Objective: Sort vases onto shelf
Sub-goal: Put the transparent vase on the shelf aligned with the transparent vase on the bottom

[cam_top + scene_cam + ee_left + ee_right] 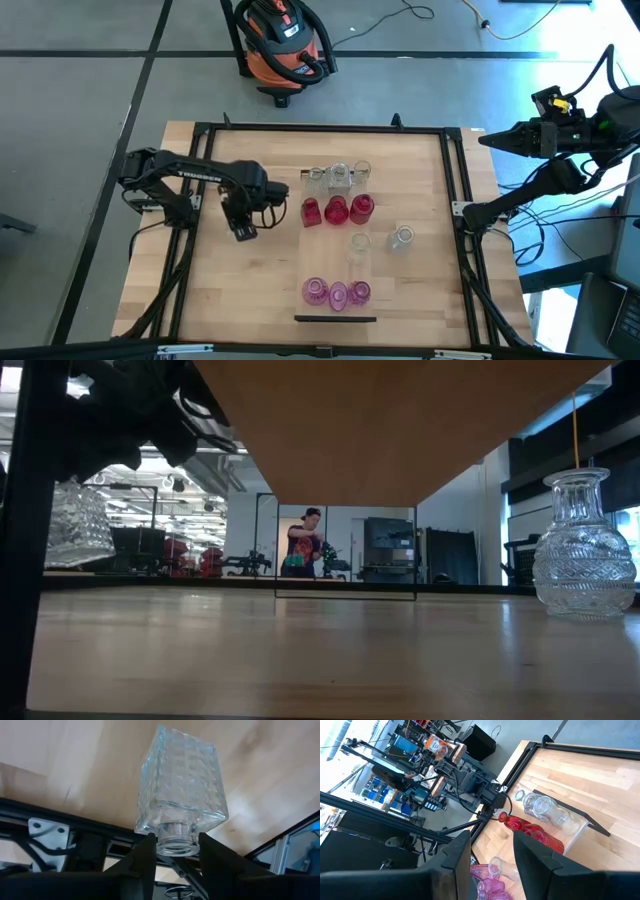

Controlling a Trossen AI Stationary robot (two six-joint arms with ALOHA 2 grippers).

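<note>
Above tabletop (240,290), clear vase (181,790) in left tool (176,851)

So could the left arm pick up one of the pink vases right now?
Probably not yet: the left gripper is already shut on a clear square vase by its neck, so its fingers are occupied, though the pink vases stand unobstructed.

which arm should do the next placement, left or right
Left. Its end effector already grips a clear square vase by the neck, over the table beside the red vases. The right end effector is empty, parked off the table's right edge.
</note>
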